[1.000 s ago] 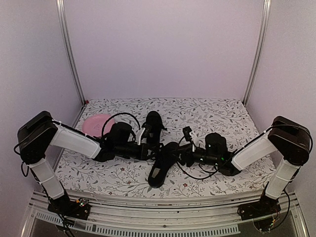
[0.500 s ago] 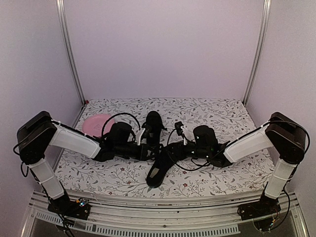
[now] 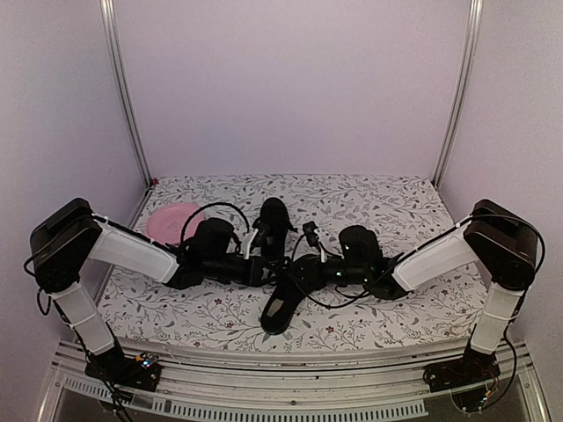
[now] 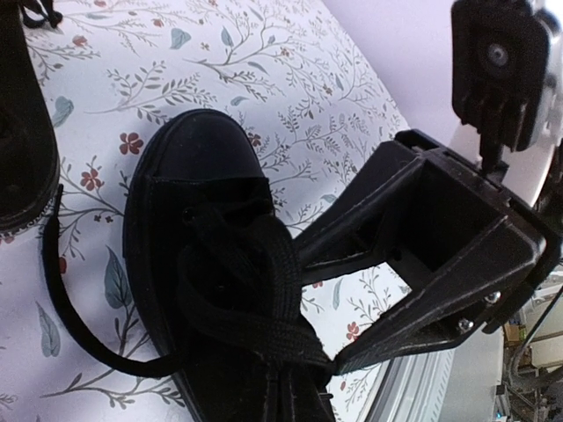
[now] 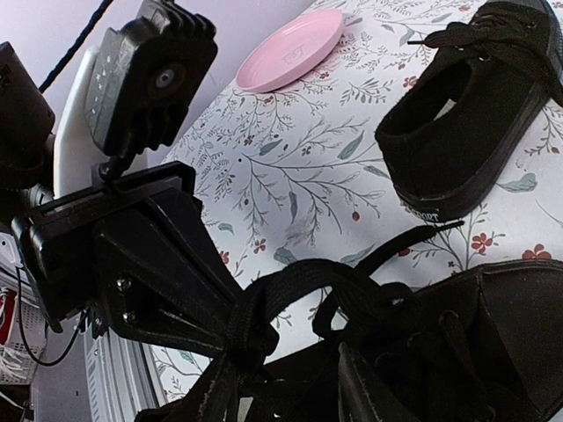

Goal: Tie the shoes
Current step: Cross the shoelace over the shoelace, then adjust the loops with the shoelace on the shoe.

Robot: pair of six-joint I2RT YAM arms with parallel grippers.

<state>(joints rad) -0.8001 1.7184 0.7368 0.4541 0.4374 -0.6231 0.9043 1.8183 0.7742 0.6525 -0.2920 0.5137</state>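
- Left fingers [image 5: 198, 294]: shut tight on a gathered band of lace [image 5: 290, 281] above the near shoe [image 3: 280, 303]. No shift is noted over the last second.
- Right fingers [image 4: 352, 221]: parted about halfway, one on either side of the lace bundle, close to where it is pinched by the left fingers. Nothing is seen clamped between them. Over the last second they have been brought in from the right to the laced front of the near shoe and narrowed on the way.
- Near shoe: laid on the counter [image 3: 378, 207] between the two arms, heel opening toward the near edge, laced front under both sets of fingers. Its place is little changed.
- Reading for the task: a second hold on the lace is judged to be in preparation, so that it can be worked from both sides. No finished bow can be made out.
- Far shoe [image 3: 274, 220]: set just behind the left fingers, held by neither arm, presumably left for later.
- Pink plate [image 3: 169, 221]: at the back left, apart from both shoes.
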